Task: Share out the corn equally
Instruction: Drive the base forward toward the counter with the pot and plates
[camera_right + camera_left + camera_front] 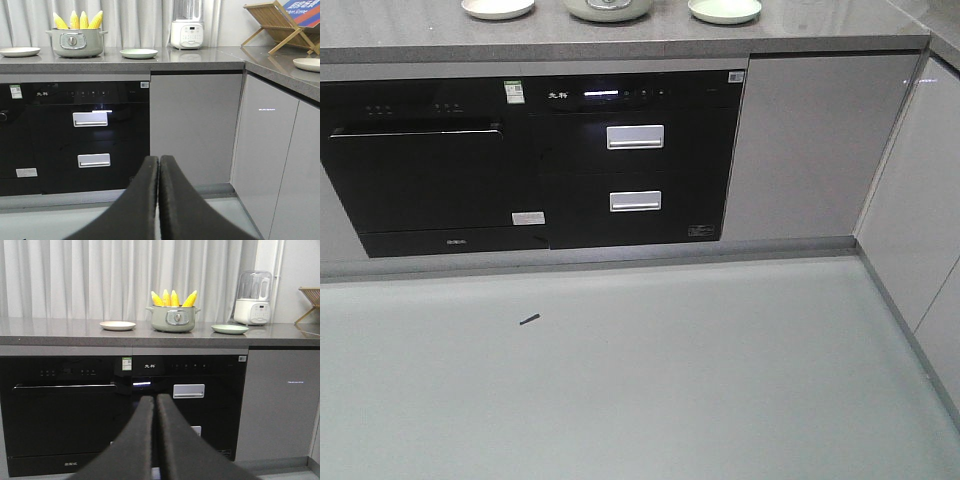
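Note:
Several yellow cobs of corn (173,298) stand upright in a pale green pot (172,318) on the grey counter (60,332). The same corn (79,20) and pot (77,43) show at the far left of the right wrist view. A cream plate (117,325) lies left of the pot and a green plate (229,329) right of it. My left gripper (155,398) is shut and empty, low in front of the black oven, far from the pot. My right gripper (158,159) is shut and empty too, before the grey cabinet.
Under the counter sit a black oven (420,170) and black drawers with silver handles (635,137). A white blender (253,297) stands right of the green plate. A wooden dish rack (280,25) and another plate (307,64) are on the right side counter. A small dark scrap (529,320) lies on the floor.

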Robot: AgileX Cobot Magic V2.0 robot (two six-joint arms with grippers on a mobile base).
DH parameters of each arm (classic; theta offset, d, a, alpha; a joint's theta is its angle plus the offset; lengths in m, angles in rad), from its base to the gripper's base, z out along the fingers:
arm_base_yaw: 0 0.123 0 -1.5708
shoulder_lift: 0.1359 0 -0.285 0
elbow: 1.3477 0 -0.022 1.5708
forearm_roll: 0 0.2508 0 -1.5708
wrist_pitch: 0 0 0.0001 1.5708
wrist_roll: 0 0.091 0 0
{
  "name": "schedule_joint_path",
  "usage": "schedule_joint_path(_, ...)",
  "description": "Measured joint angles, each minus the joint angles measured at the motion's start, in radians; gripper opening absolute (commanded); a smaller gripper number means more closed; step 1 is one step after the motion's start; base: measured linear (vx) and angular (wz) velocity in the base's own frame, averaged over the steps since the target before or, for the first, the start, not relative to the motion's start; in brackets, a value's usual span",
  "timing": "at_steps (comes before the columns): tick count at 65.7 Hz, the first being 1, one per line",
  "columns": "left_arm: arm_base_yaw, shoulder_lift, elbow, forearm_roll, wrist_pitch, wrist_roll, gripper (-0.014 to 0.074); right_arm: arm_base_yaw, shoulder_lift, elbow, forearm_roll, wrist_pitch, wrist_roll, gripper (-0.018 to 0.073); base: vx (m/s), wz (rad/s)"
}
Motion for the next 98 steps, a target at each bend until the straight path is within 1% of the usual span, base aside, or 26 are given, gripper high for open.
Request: schedule_joint_path(98,0.000,0.000,0.000,0.000,0.000,0.000,-0.0006,0.000,0.000,0.000,0.000,0.000,0.000,-0.0001,0.09,0.00)
